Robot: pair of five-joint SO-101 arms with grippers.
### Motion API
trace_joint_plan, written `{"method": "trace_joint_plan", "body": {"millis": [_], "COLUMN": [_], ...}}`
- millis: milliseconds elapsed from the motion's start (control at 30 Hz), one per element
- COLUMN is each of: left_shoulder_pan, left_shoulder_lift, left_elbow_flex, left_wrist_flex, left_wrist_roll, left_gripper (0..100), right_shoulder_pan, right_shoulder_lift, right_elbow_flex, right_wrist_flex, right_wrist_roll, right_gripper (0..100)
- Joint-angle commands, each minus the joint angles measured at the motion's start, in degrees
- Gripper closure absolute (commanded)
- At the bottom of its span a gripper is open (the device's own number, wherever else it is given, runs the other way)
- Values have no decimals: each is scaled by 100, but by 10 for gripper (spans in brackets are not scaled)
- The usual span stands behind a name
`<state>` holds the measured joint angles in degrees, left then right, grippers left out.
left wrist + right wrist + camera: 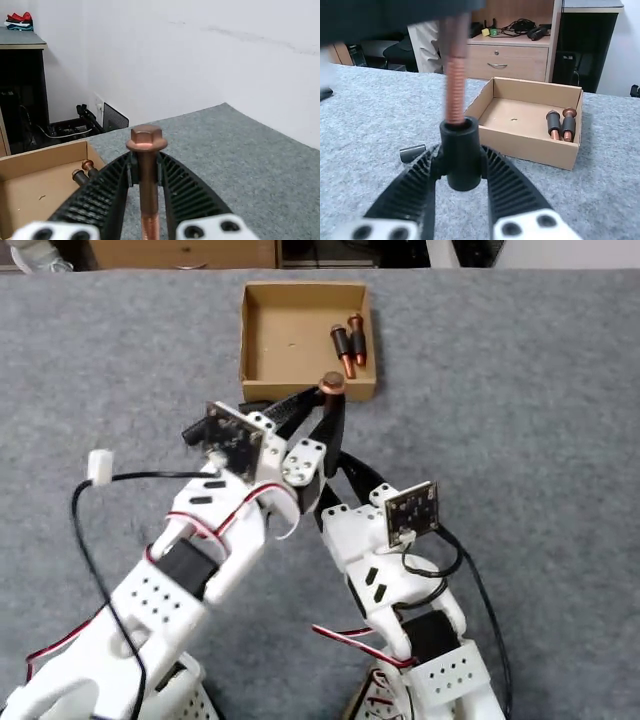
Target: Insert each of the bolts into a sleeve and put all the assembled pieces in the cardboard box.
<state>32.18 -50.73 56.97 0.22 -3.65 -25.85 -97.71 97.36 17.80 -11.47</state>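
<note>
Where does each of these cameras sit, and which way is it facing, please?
High view: fixed above the table, looking down; left arm and right arm show.
Left wrist view: on the left arm, facing a wall; left gripper shut on the bolt.
Right wrist view: on the right arm, facing a cabinet; right gripper shut on the sleeve.
Shared: all three show the cardboard box and the bolt.
</note>
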Motion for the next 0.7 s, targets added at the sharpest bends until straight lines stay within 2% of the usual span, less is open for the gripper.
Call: {"method": "trace_joint_plan", "body": {"millis": [0,200,433,667], "left_shoulder_pan": [-26,-62,-26,-35], "left_shoulder_lift": [242,251,242,22], "left_elbow_flex": [-519,-519,-422,-141], "left_wrist_flex": [-264,-211,545,571], "left_wrist_roll": [-35,-35,9,9], "left_gripper": [981,981,981,981], "right_shoulder_pan": [-92,-84,-75,-66], "right_shoulder_lift": [13,13,13,-13], "right_elbow_flex": [4,4,4,4], "right_wrist_flex": [-18,-18,-18,-18], "right_wrist_roll": [-44,-44,-44,-44], "right_gripper": [997,997,997,997]}}
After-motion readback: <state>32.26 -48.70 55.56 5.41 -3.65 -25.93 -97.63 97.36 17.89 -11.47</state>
